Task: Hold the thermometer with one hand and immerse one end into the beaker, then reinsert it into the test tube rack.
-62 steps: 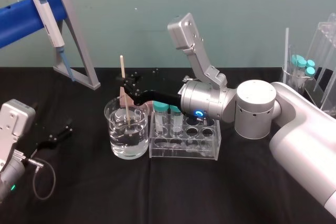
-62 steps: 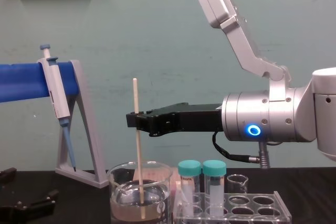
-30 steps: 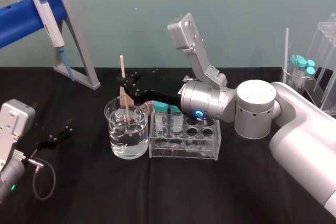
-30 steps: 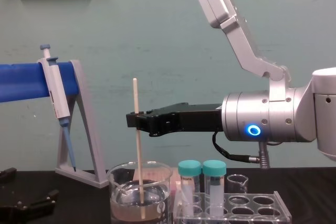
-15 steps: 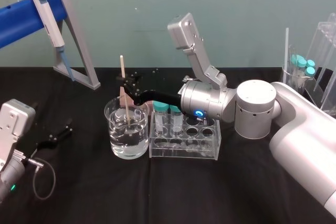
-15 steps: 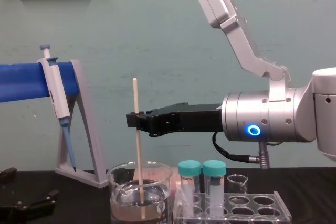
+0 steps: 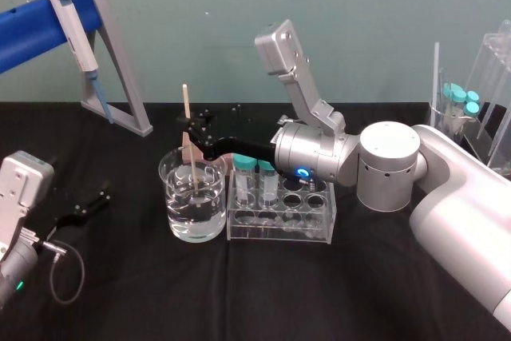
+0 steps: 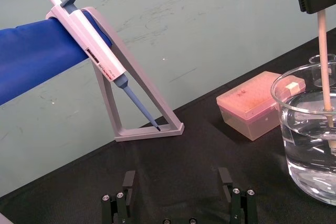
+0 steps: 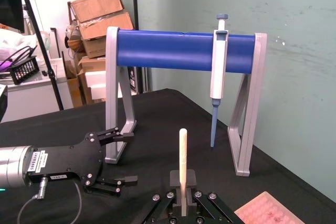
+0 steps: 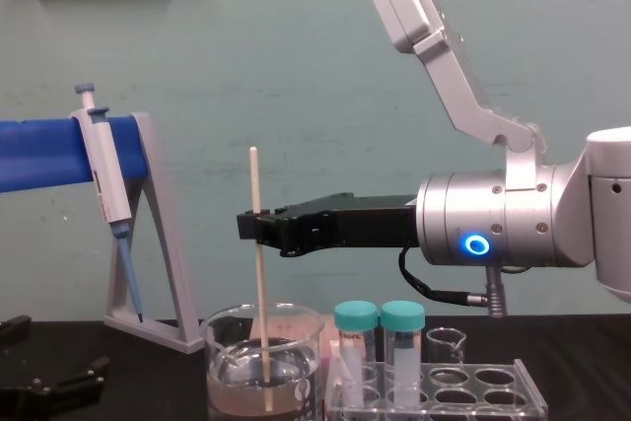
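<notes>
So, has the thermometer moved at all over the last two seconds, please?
No. In the chest view the thermometer stands at the same spot against the beaker rim, lower end in the water, held by the right end effector.

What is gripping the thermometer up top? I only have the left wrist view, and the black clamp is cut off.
Observer: The right gripper, shut on the thermometer, reaching in from the robot's right above the beaker.
Operator: Where is the rack?
Observer: The test tube rack stands just right of the beaker, on the side away from the parked left gripper.
Operator: Any free holes?
Observer: Yes. Two teal-capped tubes fill its left end; the holes to their right are empty.
</notes>
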Robot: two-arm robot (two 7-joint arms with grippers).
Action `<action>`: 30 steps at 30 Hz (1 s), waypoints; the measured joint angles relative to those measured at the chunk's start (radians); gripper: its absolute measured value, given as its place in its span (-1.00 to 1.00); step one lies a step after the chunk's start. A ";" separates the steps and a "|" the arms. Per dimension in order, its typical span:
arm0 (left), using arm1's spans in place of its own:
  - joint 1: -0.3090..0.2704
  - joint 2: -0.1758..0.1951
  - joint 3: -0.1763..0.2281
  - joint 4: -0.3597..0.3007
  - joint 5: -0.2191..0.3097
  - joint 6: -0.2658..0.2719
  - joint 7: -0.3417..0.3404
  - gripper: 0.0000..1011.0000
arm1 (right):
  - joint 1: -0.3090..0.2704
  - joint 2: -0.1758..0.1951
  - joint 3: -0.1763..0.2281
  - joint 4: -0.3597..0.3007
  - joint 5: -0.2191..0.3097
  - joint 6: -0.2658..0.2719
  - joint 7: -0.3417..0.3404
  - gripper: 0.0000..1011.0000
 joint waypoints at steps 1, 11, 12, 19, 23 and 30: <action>0.000 0.000 0.000 0.000 0.000 0.000 0.000 0.99 | 0.000 0.000 0.000 0.000 0.000 0.000 0.000 -0.89; 0.000 0.000 0.000 0.000 0.000 0.000 0.000 0.99 | -0.012 0.009 0.019 -0.024 0.006 0.002 0.003 -0.89; 0.000 0.000 0.000 0.000 0.000 0.000 0.000 0.99 | -0.015 0.012 0.024 -0.035 0.007 0.003 0.003 -0.89; 0.000 0.000 0.000 0.000 0.000 0.000 0.000 0.99 | -0.036 0.050 0.084 -0.150 0.038 0.034 0.016 -0.89; 0.000 0.000 0.000 0.000 0.000 0.000 0.000 0.99 | -0.043 0.081 0.127 -0.239 0.064 0.055 0.017 -0.89; 0.000 0.000 0.000 0.000 0.000 0.000 0.000 0.99 | -0.058 0.148 0.195 -0.376 0.097 0.127 -0.046 -0.89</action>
